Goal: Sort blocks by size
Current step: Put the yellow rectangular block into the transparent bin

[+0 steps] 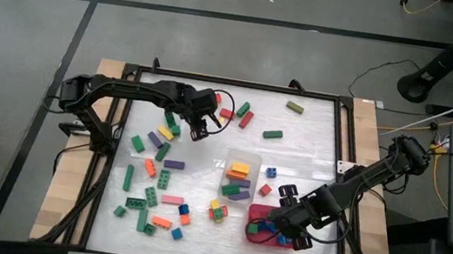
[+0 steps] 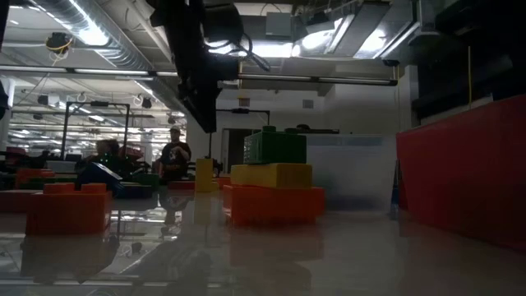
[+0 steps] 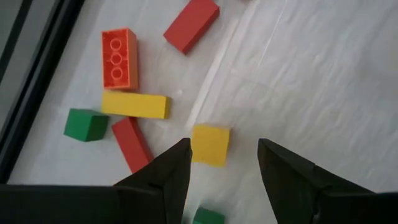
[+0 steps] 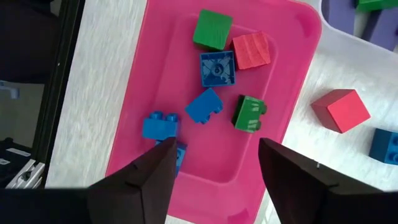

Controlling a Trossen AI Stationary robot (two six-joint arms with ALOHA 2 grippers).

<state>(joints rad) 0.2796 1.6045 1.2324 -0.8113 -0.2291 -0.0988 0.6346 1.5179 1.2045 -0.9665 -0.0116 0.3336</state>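
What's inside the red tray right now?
In the red tray: small square blocks only, four blue, two green and one red. The right tool, open above it, covers part of the near end.

- High view: straight down over the whole bench (image 1: 314,125), both arms in frame, from well above.
- Low view: at bench-top level, facing the room behind, close behind stacked blocks (image 2: 275,182).
- Left wrist view: close above scattered blocks, also visible from above.
- Right wrist view: close over the red tray (image 4: 163,93), shared with the high view.
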